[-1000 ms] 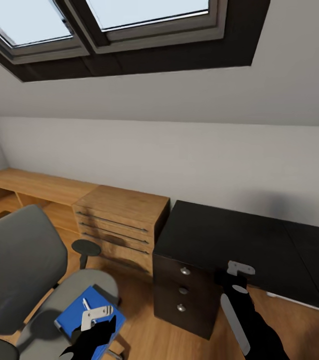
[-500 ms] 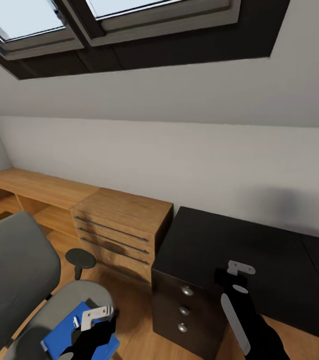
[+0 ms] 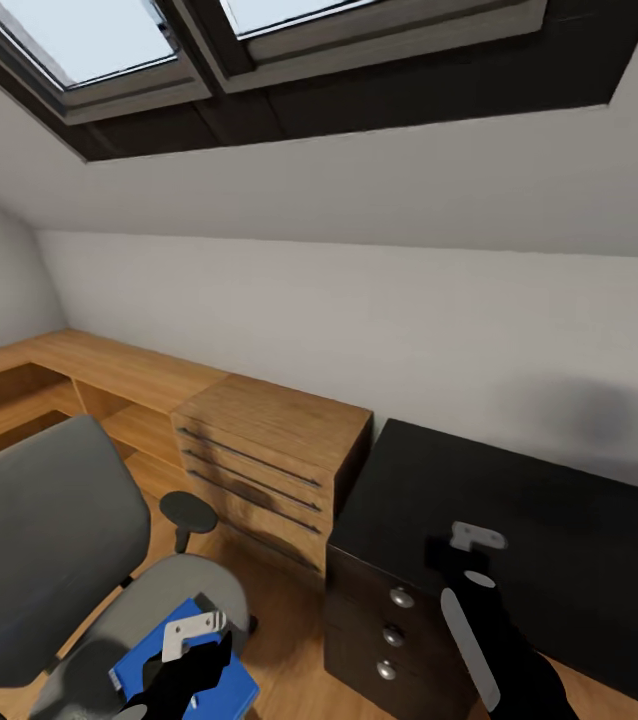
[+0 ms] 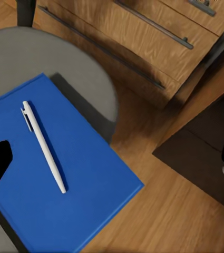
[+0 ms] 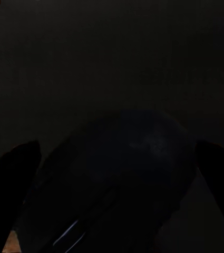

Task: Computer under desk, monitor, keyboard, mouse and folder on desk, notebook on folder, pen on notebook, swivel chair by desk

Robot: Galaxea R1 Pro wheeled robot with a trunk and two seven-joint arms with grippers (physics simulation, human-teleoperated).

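At the lower left of the head view, the blue folder (image 4: 59, 174) lay on the swivel chair (image 3: 49, 530) with the pen (image 4: 43, 147) on it. The left gripper (image 3: 196, 633) hovered above, jaws apart. The right gripper (image 3: 476, 545) over the desk (image 3: 559, 520) clasped the mouse (image 5: 112, 179). No writing was legible.

Folder (image 3: 164, 668): head view, lower left, mostly covered by left gripper (image 3: 197, 632), cut by bottom edge. Swivel chair (image 3: 39, 540) cropped at left and bottom. Desk (image 3: 519, 520) runs off right edge. Right wrist view: mouse (image 5: 112, 184) dark, cut at bottom, outline barely readable; finger spacing unclear.
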